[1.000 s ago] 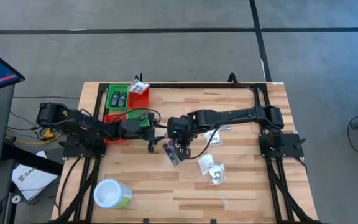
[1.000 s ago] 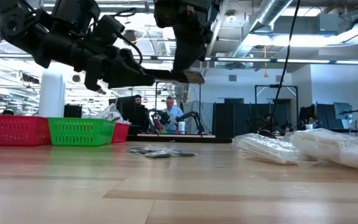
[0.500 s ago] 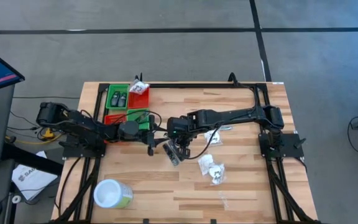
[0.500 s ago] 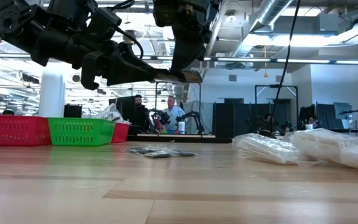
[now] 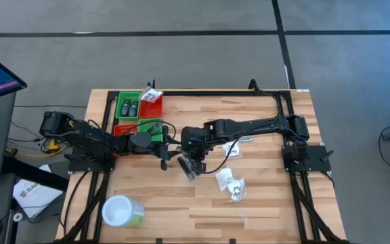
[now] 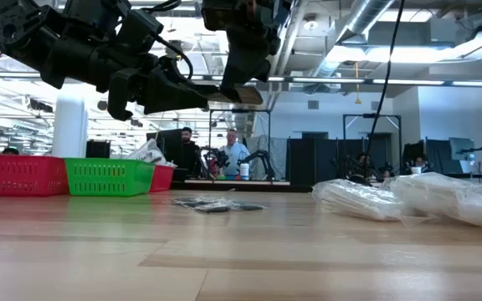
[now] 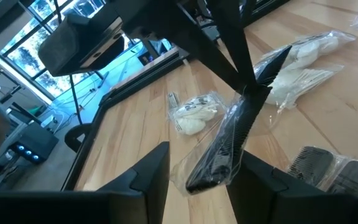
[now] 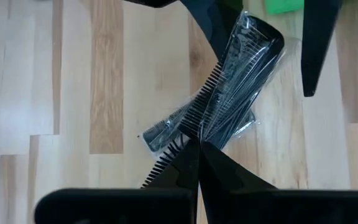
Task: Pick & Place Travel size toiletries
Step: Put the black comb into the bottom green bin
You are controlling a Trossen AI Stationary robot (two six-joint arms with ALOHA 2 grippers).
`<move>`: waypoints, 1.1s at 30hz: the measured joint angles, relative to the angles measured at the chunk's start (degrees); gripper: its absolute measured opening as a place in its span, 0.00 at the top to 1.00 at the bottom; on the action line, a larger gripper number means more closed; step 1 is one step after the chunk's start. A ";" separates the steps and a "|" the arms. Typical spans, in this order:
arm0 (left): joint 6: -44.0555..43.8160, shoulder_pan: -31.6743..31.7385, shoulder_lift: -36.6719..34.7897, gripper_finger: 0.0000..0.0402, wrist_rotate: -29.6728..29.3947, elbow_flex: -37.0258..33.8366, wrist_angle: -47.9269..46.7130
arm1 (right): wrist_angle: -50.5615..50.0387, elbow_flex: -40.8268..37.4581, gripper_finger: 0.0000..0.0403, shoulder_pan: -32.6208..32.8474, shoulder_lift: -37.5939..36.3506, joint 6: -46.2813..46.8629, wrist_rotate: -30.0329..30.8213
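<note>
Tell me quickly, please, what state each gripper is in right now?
Left gripper: jaws open on either side of the wrapped comb, not gripping it.
Right gripper: shut on the wrapped comb, holding it above the table.

Two wrapped combs (image 8: 241, 68), two arms (image 5: 249, 126)

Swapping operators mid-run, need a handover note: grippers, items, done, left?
Right gripper: shut on wrapped comb, held up over mid-table.
Left gripper: open, fingers either side of that comb, not gripping; looks like a handover.
On table: more wrapped combs beneath, white packets on the right arm's side.
Done: dark bottles in green bin, one packet in red bin.
Left: pass and bin the comb, then clear the rest.
</note>
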 joint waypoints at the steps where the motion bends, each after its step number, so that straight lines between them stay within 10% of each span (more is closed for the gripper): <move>1: 0.01 0.00 0.00 0.66 0.02 0.00 -0.01 | 0.02 0.00 1.00 0.00 0.00 0.00 0.00; 14: -0.09 -0.46 0.00 0.68 1.25 0.04 -0.10 | -0.08 0.00 1.00 -0.02 0.00 -0.11 -1.64; 23: -0.02 -4.05 0.00 0.97 2.78 -0.04 -0.84 | -0.90 0.00 1.00 -0.20 0.00 -0.07 -1.92; 33: -3.13 -4.72 -0.07 0.99 -0.42 0.07 -2.98 | -0.70 -0.07 0.98 -0.40 0.04 -1.59 -1.48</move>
